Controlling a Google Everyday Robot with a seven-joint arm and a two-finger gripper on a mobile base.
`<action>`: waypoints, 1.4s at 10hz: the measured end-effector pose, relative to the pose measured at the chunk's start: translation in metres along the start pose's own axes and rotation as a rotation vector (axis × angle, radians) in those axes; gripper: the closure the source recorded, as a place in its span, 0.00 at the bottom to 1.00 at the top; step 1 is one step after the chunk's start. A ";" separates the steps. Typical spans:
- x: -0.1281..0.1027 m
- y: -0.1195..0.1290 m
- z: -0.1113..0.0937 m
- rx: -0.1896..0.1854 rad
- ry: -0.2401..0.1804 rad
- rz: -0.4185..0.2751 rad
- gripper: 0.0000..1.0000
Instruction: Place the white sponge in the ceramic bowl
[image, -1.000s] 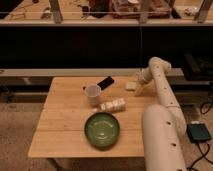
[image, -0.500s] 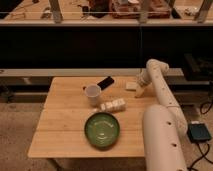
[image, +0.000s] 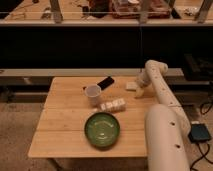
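Lying crosswise (seemingly), white sponge (image: 131, 86) beside gripper (image: 140, 86) jaws.

The surface (image: 65, 131) is pale matt wood with plank seams. The ceramic bowl (image: 102, 130) has a glossy green glaze, and the cup (image: 93, 94) is smooth white. The white sponge (image: 131, 86) looks soft and dull. The pincer (image: 138, 86), just beside the sponge, ends a smooth, white, plastic-looking arm (image: 162, 132).

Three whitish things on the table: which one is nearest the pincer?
The sponge, the small flat block right beside the pincer near the table's far edge; the cup and the segmented bar sit farther left.
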 end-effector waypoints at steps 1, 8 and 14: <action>0.000 0.000 -0.002 0.001 0.000 0.000 0.52; 0.007 0.004 -0.004 -0.002 -0.021 0.040 1.00; 0.008 0.008 -0.007 -0.009 -0.026 0.042 1.00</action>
